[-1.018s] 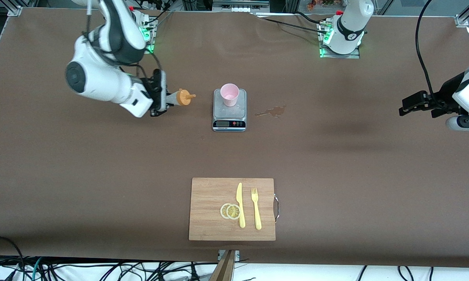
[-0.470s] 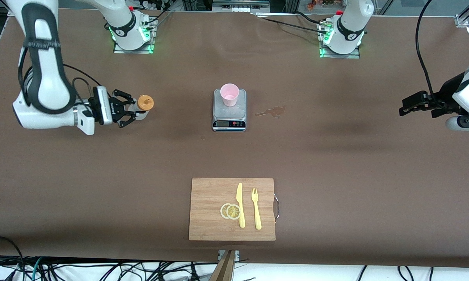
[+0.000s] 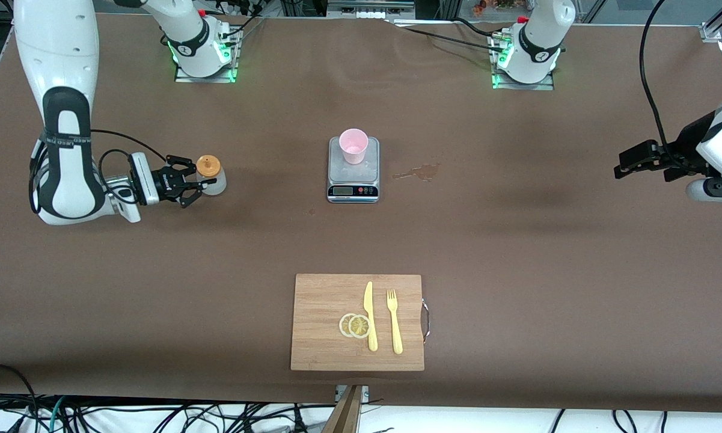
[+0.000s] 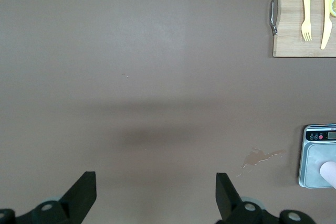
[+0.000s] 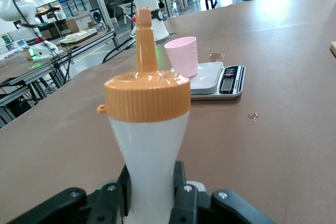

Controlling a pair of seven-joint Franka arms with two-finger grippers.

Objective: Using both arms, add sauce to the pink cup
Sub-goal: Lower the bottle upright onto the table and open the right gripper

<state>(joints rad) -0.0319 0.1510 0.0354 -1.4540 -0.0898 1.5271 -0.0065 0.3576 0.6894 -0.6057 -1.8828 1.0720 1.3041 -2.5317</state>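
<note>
Between the pads of your right gripper point(image 3: 197, 183) stood the sauce point(image 3: 210, 175), upright, pinched low on its body, well apart from the pink cup point(image 3: 353, 146) on the scale point(image 3: 353, 178). It looked light and soft, so you needed a gentle hold low on the body. Your left gripper point(image 3: 636, 162) waited spread wide at its end.

Right gripper point(image 3: 199, 181) carried the sauce bottle point(image 3: 210, 180) from beside the scale toward the frame's left edge and slightly lower. Bottle turned from tipped sideways to upright. Right arm's elbow swung to far left.
</note>
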